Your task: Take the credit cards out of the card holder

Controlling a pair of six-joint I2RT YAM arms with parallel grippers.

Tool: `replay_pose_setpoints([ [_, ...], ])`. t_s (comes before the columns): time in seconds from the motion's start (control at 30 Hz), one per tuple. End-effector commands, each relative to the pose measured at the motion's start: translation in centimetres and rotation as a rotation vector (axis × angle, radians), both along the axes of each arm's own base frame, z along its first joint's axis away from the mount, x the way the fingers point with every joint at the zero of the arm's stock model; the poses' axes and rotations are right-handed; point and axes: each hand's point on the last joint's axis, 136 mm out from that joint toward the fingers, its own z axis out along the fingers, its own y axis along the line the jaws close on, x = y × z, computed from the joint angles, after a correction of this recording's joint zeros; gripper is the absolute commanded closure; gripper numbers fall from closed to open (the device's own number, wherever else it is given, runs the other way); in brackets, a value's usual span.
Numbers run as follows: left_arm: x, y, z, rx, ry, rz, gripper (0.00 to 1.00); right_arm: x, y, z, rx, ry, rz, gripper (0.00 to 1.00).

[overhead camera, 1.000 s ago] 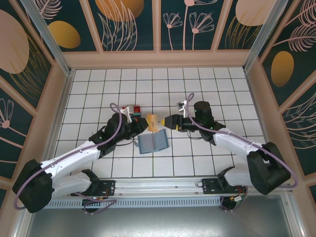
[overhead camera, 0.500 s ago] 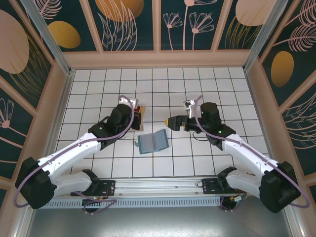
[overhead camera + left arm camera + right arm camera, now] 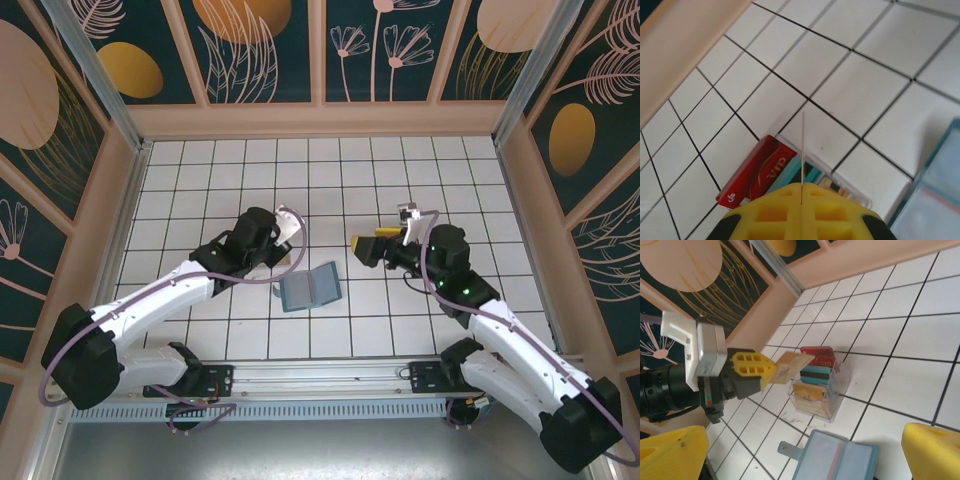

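Your left gripper (image 3: 761, 373) clamps the tan card (image 3: 791, 366) above the clear tray (image 3: 836, 390) holding the red card (image 3: 817, 355) (to drop it there, I judge), while your right gripper (image 3: 363, 246) gapes empty near the unfolded card holder (image 3: 310, 287).

A white tiled surface (image 3: 340, 170) with dark grout lines is bounded at the back and sides by a pale wooden rim (image 3: 320, 120). A slate-blue card holder (image 3: 309, 288) is laid open and flat on the tiles near the middle, its inner pockets turned upward and a small tab projecting from its left edge. Just behind it, toward the left, a small clear plastic container (image 3: 812, 410) is set on the tiles, near the card holder but apart from it. A red card (image 3: 817, 356), a teal card (image 3: 815, 374) and a tan card (image 3: 809, 392) are lodged in it, stepped one before the other.
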Motion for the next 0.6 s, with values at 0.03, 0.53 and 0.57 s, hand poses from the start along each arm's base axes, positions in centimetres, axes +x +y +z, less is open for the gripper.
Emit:
replay_pose_setpoints([
  [0.03,-0.6,0.1,-0.5,0.211,-0.052,-0.197,1.00,0.1,-1.0,2.0,0.025,-0.148,-0.050,0.01],
  [0.53,-0.8,2.3,-6.4,0.460,0.034,-0.332,1.00,0.3,-1.5,2.0,0.014,-0.166,-0.082,0.01],
  [0.57,-0.8,2.3,-6.6,0.454,0.035,-0.331,1.00,0.3,-1.5,2.0,0.012,-0.168,-0.082,0.01],
])
